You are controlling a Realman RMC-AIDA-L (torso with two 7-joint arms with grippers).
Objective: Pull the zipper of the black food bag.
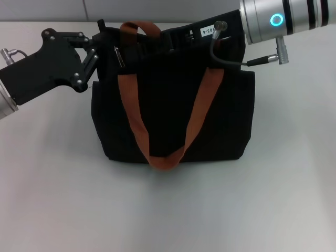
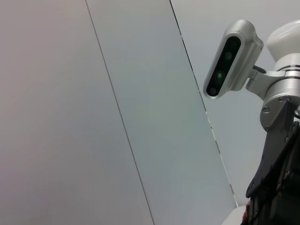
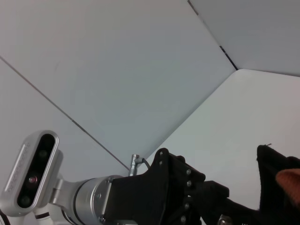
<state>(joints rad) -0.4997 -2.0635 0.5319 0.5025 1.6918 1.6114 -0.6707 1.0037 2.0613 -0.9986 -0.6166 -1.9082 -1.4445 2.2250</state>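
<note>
The black food bag (image 1: 173,105) is standing upright on the counter (image 1: 168,210); its contents are being hidden. Its top left corner is being reached by the left gripper (image 1: 105,44); that gripper is together. The right gripper is being held in front of the bag's top part.

Hidden or cut-off parts around the black food bag (image 1: 173,115).

Zipper can't be made out in head view; top edge of bag is dark, partly covered by both arms. Left gripper (image 1: 100,44) jaws merge w/ black fabric at bag's top left corner, so grip unclear. Right gripper merges w/ black fabric left of its silver wrist (image 1: 273,21), which is cut off by frame edge. Right wrist view shows only a corner of bag at picture's edge; left wrist view shows none of it.
</note>
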